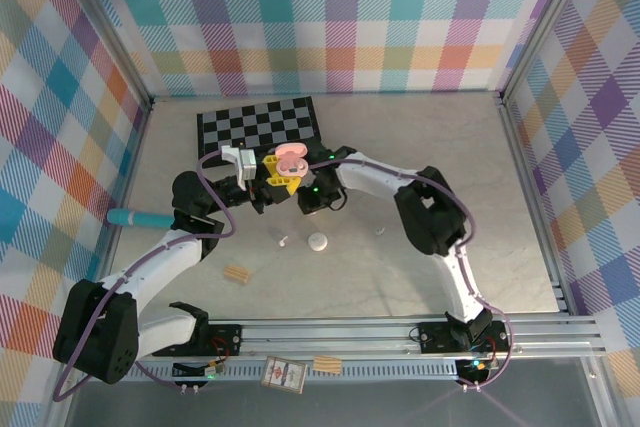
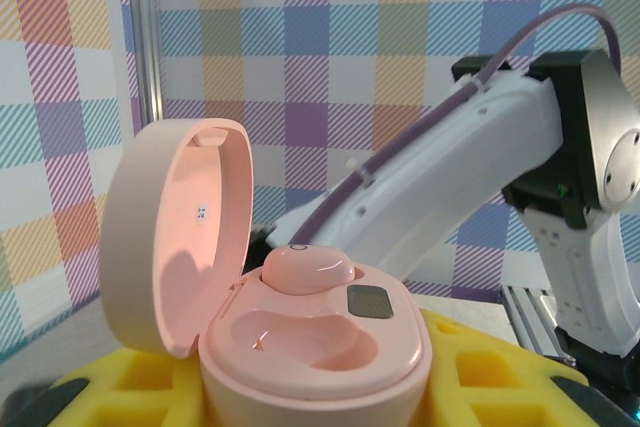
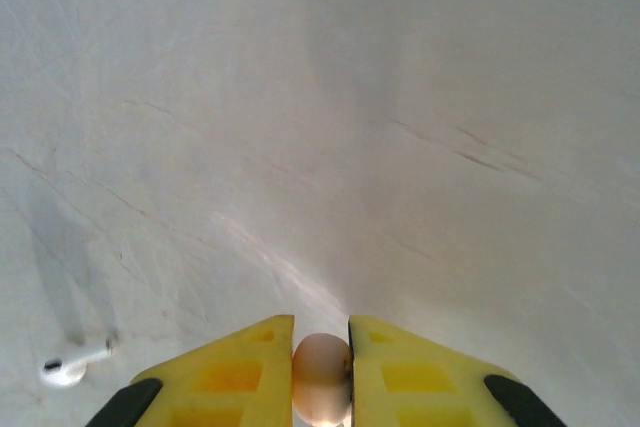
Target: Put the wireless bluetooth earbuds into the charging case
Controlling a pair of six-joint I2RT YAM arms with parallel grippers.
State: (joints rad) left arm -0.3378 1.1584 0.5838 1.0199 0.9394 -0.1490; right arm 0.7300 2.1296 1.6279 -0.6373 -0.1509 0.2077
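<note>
Earbud (image 3: 321, 382) pinched snug in right gripper (image 3: 321, 332), left gripper (image 1: 277, 175) clamped on open case (image 2: 330, 367); round and tiny, it could twist, seat crooked, or drop.

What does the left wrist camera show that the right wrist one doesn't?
Left wrist: the open pale pink pebble-shaped charging case in the left end effector, a rounded pink earbud seated, its nearer slot empty. Right wrist: the right end effector shut on a small pale pink earbud, a white stemmed earbud lying on the pale table. Both: yellow fingers.
</note>
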